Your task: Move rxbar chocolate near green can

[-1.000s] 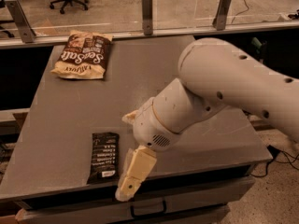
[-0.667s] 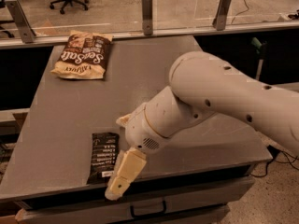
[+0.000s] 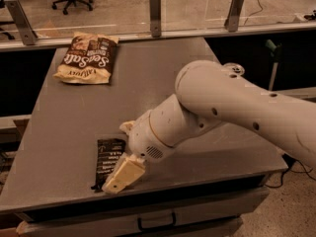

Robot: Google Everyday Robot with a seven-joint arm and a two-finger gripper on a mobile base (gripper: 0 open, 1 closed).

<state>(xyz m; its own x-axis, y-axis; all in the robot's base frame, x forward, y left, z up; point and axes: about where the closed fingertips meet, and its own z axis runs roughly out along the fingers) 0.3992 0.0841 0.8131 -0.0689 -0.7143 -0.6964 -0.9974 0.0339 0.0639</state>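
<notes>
The rxbar chocolate (image 3: 105, 161), a flat dark wrapper with lines of white text, lies near the table's front edge, left of centre. My gripper (image 3: 122, 174) is low over the bar's right side and front end, and overlaps it in the camera view. The big white arm (image 3: 232, 110) reaches in from the right. The green can's body is hidden. Only a small round silvery rim (image 3: 233, 68) peeks out above the arm at the table's right side, and I cannot tell if it is the can's top.
A brown-and-cream "Sea Salt" chip bag (image 3: 88, 57) lies at the back left of the grey table (image 3: 64, 122). A glass barrier on metal posts (image 3: 155, 13) runs behind the table. The front edge is just below the bar.
The arm has swung left and the gripper has moved from beside the bar to over its right side and front end. The bar's front end has been pushed back a little, and the chip bag has not moved.
</notes>
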